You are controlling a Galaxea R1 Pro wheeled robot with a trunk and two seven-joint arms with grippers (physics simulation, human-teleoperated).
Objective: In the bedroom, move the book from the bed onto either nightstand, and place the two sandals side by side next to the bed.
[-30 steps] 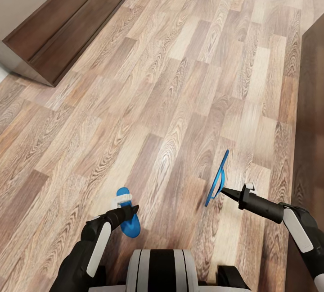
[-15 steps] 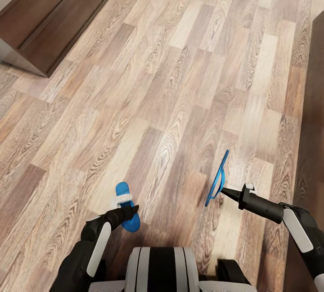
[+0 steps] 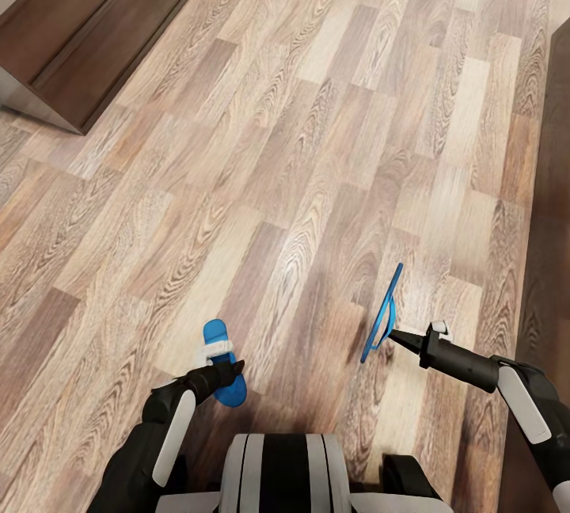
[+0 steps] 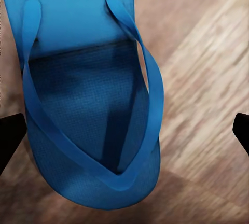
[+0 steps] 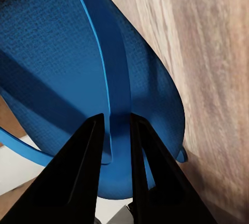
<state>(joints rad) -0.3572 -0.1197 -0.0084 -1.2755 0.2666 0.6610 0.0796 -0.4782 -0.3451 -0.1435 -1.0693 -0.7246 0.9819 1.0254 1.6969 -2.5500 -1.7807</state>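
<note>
One sandal is on the floor and the other off it, one at each arm. At left, one sandal (image 3: 224, 366) sits flat beneath the left gripper (image 4: 124, 130), whose fingers stand wide apart on either side of it. At right, the other sandal (image 3: 383, 313) hangs on edge, the right gripper (image 5: 119, 125) pinched narrow on its strap. To finish well, bring both near the bed, lower each sole-down, toes matched, edges just beside each other.

Light-brown wood-plank floor (image 3: 317, 141) spreads across the room. A long, low dark-wood bench (image 3: 103, 22) stands far left, and dark wooden furniture (image 3: 554, 244) edges the right side.
</note>
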